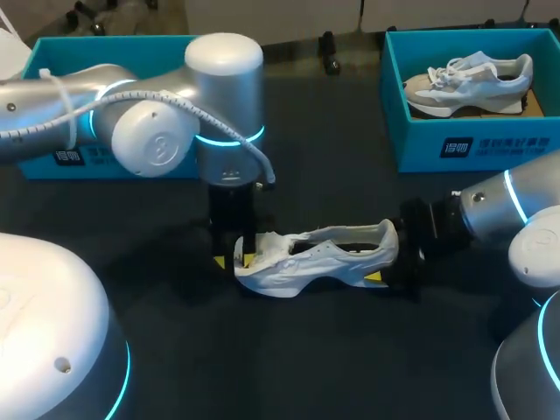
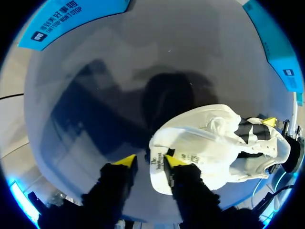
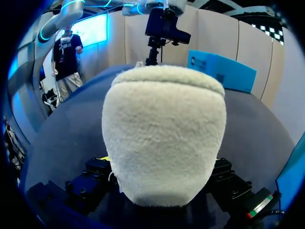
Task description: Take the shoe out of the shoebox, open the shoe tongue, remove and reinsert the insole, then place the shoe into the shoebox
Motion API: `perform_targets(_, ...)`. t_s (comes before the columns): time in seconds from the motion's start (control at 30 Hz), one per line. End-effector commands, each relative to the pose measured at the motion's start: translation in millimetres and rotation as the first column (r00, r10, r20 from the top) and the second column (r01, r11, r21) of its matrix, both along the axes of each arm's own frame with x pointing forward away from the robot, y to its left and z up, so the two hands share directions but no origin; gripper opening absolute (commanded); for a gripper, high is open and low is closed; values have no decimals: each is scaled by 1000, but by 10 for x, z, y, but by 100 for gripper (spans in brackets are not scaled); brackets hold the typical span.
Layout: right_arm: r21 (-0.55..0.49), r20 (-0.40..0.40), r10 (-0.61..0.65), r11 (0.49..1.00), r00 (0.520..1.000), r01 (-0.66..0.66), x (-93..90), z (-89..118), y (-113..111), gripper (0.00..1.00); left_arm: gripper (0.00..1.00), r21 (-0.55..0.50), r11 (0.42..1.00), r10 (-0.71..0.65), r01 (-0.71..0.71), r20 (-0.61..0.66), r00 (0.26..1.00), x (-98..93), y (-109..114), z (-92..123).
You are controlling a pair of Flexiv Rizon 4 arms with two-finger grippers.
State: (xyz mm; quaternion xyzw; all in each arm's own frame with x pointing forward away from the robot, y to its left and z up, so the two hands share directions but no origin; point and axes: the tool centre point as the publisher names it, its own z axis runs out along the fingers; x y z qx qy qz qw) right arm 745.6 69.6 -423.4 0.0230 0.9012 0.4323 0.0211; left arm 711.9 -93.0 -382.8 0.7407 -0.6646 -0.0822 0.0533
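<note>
1. Centrally, one white shoe (image 1: 315,252) sits at the middle of the dark table (image 1: 306,350), outside both boxes. Its long axis runs from 9 to 3 o'clock, with the toe at 9, the fuzzy heel at 3 and the opening facing up.
2. The left gripper (image 2: 150,162) comes straight down at the toe end. Its fingers stand apart, and one yellow-tipped finger (image 2: 175,161) touches the shoe's white front edge while the other stays clear of it.
3. The right gripper (image 1: 398,262) comes in from 3 o'clock at the heel, which fills its wrist view. I cannot tell whether it is clamped on the heel.
4. There are two teal shoeboxes. One box (image 1: 114,48) is at 10 o'clock, partly behind the left arm. The other box (image 1: 455,144) is at 2 o'clock and holds a second, grey-and-white shoe (image 1: 468,80).
5. Open tabletop stretches from the shoe toward 6 o'clock and also toward 12, between the boxes.
</note>
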Motion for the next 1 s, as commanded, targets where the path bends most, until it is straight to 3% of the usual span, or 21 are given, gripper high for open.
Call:
perform_targets(0.03,-1,1,0,1000,1000,0,0,-9,-18,0,100,-22,1000,4,-4,2,1000,-5,63,69)
perform_targets(0.37,-1,1,0,1000,1000,0,0,-9,-18,0,100,-74,994,-75,76,4,997,-20,4,449)
perform_targets(0.6,-1,1,0,1000,1000,0,0,-9,-18,0,100,-95,960,-252,263,107,962,70,-178,869)
perform_targets(0.8,-1,1,0,1000,1000,0,0,-9,-18,0,100,-109,830,-519,547,209,829,190,-369,1186)
perform_targets(1.0,-1,1,0,1000,1000,0,0,-9,-18,0,100,-72,588,-776,805,229,587,329,-443,1512)
